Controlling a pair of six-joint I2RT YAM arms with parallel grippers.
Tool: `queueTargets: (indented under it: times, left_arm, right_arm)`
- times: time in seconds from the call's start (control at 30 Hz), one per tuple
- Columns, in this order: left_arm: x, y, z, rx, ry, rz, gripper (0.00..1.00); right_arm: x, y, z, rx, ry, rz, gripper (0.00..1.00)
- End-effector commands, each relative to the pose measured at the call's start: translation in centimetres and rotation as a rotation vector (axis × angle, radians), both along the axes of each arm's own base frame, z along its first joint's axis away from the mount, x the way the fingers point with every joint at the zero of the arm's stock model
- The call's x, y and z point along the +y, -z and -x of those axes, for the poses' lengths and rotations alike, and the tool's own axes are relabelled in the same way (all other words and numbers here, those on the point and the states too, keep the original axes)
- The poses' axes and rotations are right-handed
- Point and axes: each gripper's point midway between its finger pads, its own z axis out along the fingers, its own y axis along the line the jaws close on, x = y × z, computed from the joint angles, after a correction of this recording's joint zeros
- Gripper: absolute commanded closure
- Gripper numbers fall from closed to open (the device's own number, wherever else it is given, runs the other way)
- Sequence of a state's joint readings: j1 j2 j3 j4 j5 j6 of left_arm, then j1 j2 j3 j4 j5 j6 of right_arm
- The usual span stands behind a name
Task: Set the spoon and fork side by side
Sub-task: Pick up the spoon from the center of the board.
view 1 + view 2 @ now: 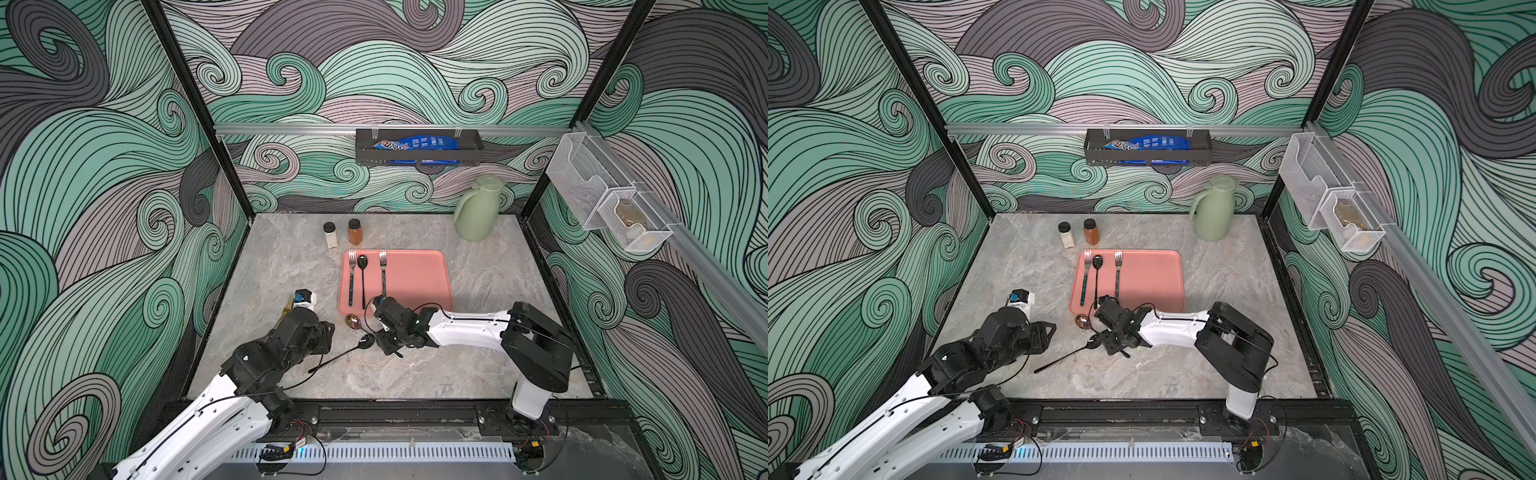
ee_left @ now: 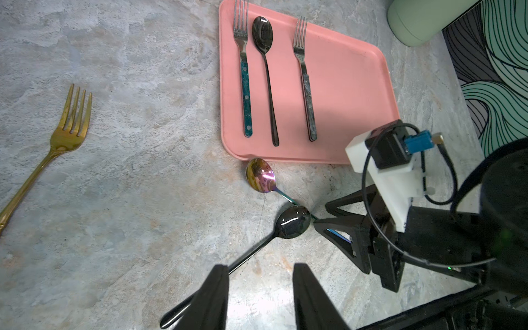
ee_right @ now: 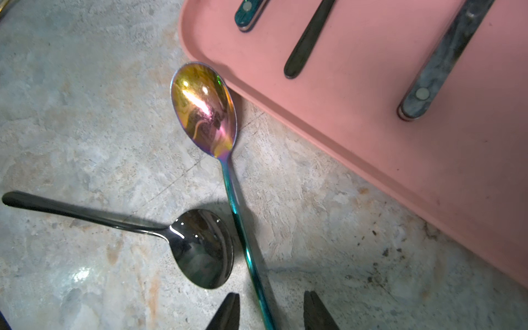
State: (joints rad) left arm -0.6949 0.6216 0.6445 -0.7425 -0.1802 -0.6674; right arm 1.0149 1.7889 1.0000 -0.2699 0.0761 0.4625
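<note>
Right wrist view: right hand point(image 3: 271, 295) is low over the worktop point(image 3: 85, 128), fingers apart. The rainbow spoon point(image 3: 204, 110) handle runs between them with a gap each side, not clamped. The rainbow spoon lies flat, bowl up, its tip just beside the near edge of the pink tray point(image 3: 371, 143); can't tell if they touch. The black spoon point(image 3: 204, 248) is flat too, bowl up against the rainbow handle, its own handle pointing off toward the left arm.

Left wrist view: left hand point(image 2: 260, 267) has its fingers apart with nothing between them. The black spoon handle passes behind one finger point(image 2: 217, 291). The gold fork point(image 2: 71, 125) lies flat on the worktop, well apart from the tray.

On the tray, in both top views:
- The teal-handled fork point(image 1: 352, 274) and dark spoon point(image 1: 363, 278) are side by side, parallel, heads to the far edge.
- The grey-handled fork point(image 1: 383, 272) is parallel, a little apart.

Behind the tray a white jar point(image 1: 330, 235) and a brown jar point(image 1: 355, 232) stand upright, close together. A green jug point(image 1: 476, 210) is in the far right corner. A black basket point(image 1: 419, 160) hangs on the back rail with a blue packet point(image 1: 419, 143) inside.
</note>
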Motion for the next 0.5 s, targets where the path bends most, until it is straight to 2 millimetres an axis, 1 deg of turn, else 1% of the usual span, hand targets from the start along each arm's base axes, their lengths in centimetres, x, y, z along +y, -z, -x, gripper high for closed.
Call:
queueTargets:
  times: [0.0, 0.03, 0.07, 0.17, 0.37, 0.47]
  left_arm:
    - [-0.4, -0.1, -0.2, -0.002, 0.005, 0.019, 0.59]
    - [-0.4, -0.1, -0.2, -0.003, 0.006, 0.022, 0.59]
    - [-0.5, -0.2, -0.1, -0.001, 0.01, 0.029, 0.59]
    - [-0.8, -0.6, -0.1, -0.01, 0.018, 0.048, 0.59]
    - [-0.7, -1.0, 0.0, -0.021, 0.016, 0.055, 0.6]
    - [-0.7, -0.9, 0.0, -0.018, 0.018, 0.054, 0.6]
  right_arm:
    - [0.5, 0.8, -0.2, 0.018, -0.025, 0.024, 0.7]
    - [0.7, 0.9, -0.3, 0.021, -0.026, 0.032, 0.75]
    - [1.0, 1.0, -0.3, 0.024, -0.031, 0.043, 0.78]
    - [1.5, 1.4, -0.2, 0.023, -0.048, 0.078, 0.77]
    - [1.7, 2.1, -0.2, 0.029, -0.051, 0.104, 0.77]
    - [1.9, 2.3, -0.1, 0.023, -0.055, 0.122, 0.83]
